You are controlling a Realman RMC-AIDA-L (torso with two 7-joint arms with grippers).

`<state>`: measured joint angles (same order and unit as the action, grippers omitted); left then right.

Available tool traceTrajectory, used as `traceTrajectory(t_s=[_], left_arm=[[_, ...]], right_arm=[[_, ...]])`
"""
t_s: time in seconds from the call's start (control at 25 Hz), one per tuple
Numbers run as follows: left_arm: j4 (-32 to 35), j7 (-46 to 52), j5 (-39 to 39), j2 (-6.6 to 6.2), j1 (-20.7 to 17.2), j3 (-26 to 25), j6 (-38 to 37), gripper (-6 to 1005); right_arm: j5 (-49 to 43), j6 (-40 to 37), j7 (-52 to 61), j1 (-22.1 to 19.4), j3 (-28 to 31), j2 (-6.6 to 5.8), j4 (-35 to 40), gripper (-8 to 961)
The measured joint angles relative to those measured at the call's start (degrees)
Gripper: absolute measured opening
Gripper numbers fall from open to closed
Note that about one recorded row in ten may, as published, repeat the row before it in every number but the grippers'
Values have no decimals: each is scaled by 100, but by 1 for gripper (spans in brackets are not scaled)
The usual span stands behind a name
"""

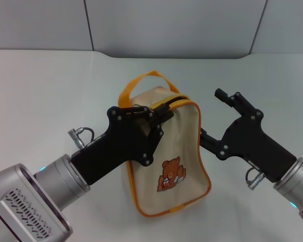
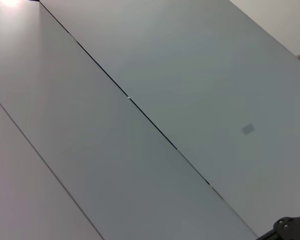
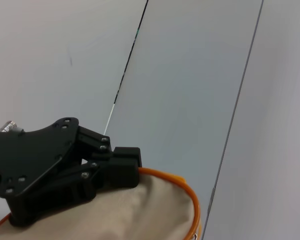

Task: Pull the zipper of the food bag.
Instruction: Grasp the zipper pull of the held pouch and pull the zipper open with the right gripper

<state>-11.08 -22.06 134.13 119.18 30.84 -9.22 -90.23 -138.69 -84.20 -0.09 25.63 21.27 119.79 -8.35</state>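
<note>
The beige food bag (image 1: 179, 151) stands upright on the table, its bear picture (image 1: 171, 176) facing me and its orange loop handle (image 1: 151, 76) on top. The yellow zipper (image 1: 172, 102) runs along the top edge inside the orange piping. My left gripper (image 1: 160, 115) is at the bag's top front corner, shut on the zipper, and its fingers hide the pull tab. It also shows in the right wrist view (image 3: 126, 167), above the bag (image 3: 140, 215). My right gripper (image 1: 211, 115) is open beside the bag's right side, with its lower finger (image 1: 206, 137) against the canvas.
The bag stands on a white table (image 1: 50, 91) with a grey panelled wall (image 1: 166, 25) behind it. The left wrist view shows only wall panels (image 2: 140, 100) and a black corner of a gripper part (image 2: 290, 227).
</note>
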Motion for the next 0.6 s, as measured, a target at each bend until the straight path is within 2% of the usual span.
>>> traceTrajectory(t_s=[0.28, 0.6], left_arm=[[0, 0, 0, 0, 1, 0, 0, 47], [1, 0, 0, 0, 1, 10, 7, 47]], right_arm=[[0, 10, 0, 3, -9, 0, 0, 835], [-45, 128, 2, 20, -72, 0, -42, 708]])
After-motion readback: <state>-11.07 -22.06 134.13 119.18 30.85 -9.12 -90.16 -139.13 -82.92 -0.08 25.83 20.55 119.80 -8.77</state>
